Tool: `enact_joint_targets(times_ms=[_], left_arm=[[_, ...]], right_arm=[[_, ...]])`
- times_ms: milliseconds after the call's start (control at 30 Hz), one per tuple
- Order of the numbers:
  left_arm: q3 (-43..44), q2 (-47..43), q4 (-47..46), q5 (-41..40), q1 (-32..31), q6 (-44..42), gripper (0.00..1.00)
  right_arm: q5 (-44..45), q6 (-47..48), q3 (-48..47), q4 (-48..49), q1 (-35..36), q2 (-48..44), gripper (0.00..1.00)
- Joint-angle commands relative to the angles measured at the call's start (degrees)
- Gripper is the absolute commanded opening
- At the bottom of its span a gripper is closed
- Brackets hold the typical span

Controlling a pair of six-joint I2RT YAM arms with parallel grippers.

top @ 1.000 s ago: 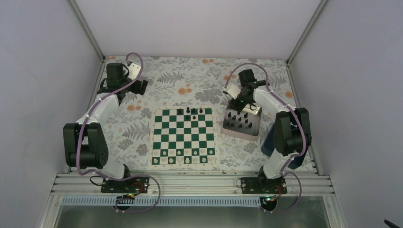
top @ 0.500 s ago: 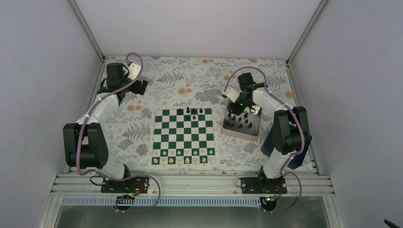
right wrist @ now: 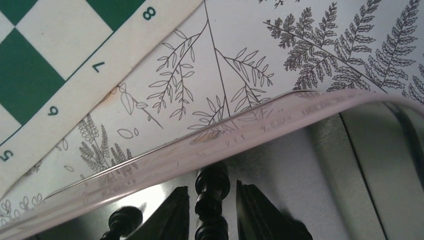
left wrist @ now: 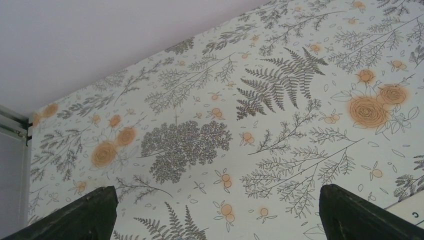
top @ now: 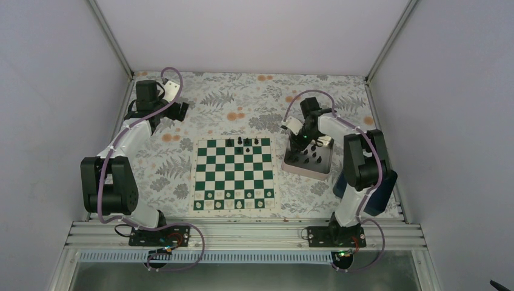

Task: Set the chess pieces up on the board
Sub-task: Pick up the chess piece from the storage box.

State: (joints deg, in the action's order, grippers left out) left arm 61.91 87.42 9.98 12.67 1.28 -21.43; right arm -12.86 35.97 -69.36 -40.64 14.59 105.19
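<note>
1. Checking near edge first: board (top: 234, 174) lies flat between the arms, with white pieces (top: 233, 205) along its near row. Risk is low here unless a carry comes in low and sweeps them.
2. Far row of the board holds only a few black chess pieces (top: 245, 143); most squares there are unfilled. A placement beside them could topple a standing neighbour if the fingers open wide or come down tilted.
3. Tray (top: 306, 171), just right of the board, holds the remaining black pieces. Right gripper (right wrist: 212, 187) is down inside it, fingers (right wrist: 172, 215) narrowed to either side of one upright piece (right wrist: 212, 200). Thin dark gaps show on both sides, so I cannot tell whether the grip has landed.
   - Uneven contact would push the piece over rather than pinch it.
   - The turned stem is slender and glossy, so it may slip or rotate on lifting.
   - Neighbouring piece (right wrist: 122, 217) stands near the left-hand finger and could be clipped.
   - The tray's raised rim (right wrist: 200, 145) lies between piece and board, so a shallow exit would catch it.
4. Left gripper (left wrist: 215, 187) is parked at the far left over bare cloth, fingers spread wide and holding nothing. No hazard judged.
</note>
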Motion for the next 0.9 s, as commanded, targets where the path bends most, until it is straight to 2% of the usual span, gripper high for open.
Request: enact_joint_targets(times_ms=[0,233,533,867], left_arm=[[-0.5,0.2,-0.7,0.6,0.3,-0.1,1.00],[-0.6,0.2,-0.7,0.6,0.3,-0.2,1.00],[-0.7,0.2,-0.9,0.8,0.4,-0.2,1.00],[-1.0,-0.5,-0.8,0.7,0.6,-0.2,1.00]], right_arm=[[-0.1,0.4,1.3,2.3,0.4,1.1,0.23],[0.1,0.7,0.5,1.5,0.4,-0.4,0.05],[2.1,-0.1,-8.6,-5.8,4.2,-3.9,0.04],[3.9,0.8,-21.8,-9.3,11.8,4.4,0.06]])
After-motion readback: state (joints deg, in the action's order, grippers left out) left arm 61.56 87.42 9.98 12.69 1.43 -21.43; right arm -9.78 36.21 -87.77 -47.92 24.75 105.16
